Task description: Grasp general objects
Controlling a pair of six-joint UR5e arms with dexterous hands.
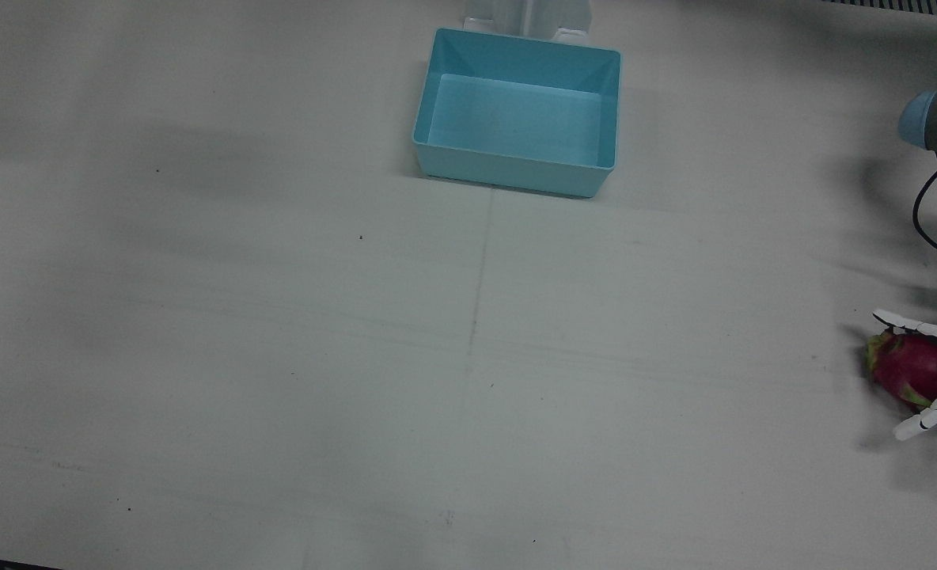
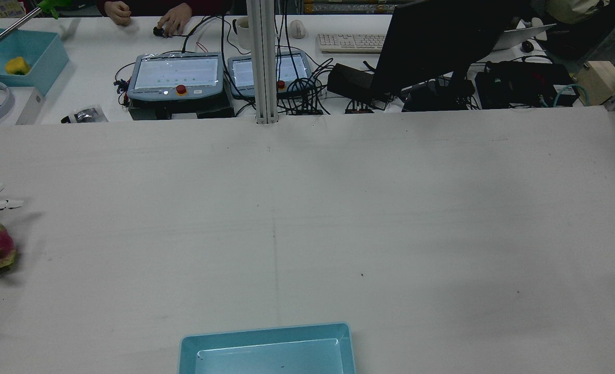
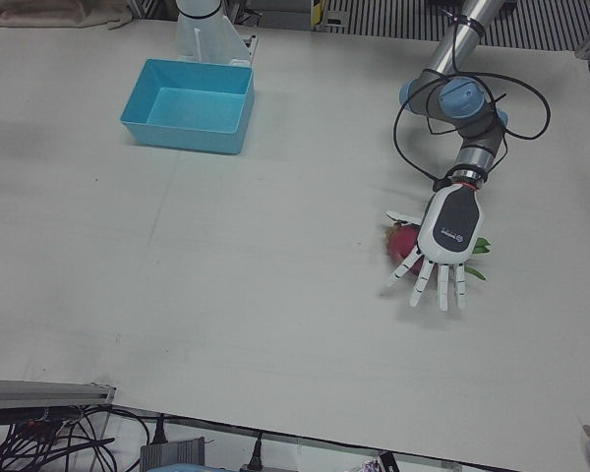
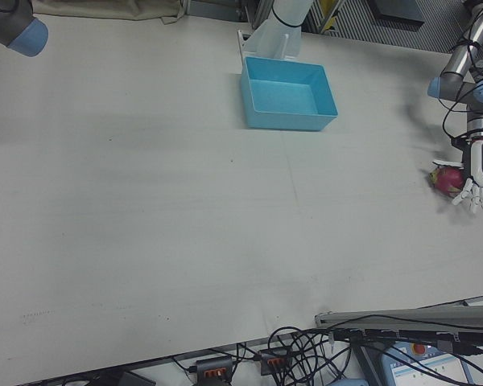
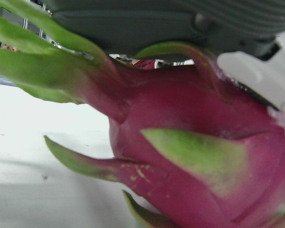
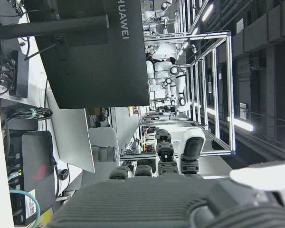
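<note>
The dragon fruit [image 1: 908, 368] lies on the white bench [image 1: 468, 356], far from the blue bin [image 1: 518, 111], well in from the bench edge on the robot's left side. The bin stands at the robot's side of the bench, in the middle, and it is empty.

The left hand [image 3: 444, 236] is placed over the dragon fruit with the palm downward. Its fingers [image 3: 441, 287] are spread and almost straight, and they reach past the fruit toward the operators' side. One separate finger [image 1: 912, 324] lies along the side of the fruit that faces the bin, very close to its skin. The fingers are not curled around the fruit, so the hand is released and grasps nothing. In the left hand view the red skin and green scales of the fruit fill almost the whole picture, directly below the palm; I cannot tell if the palm touches it.

The right hand [image 6: 180, 199] shows only in its own camera, at the bottom edge, too little to tell if its fingers are released or clenched.
</note>
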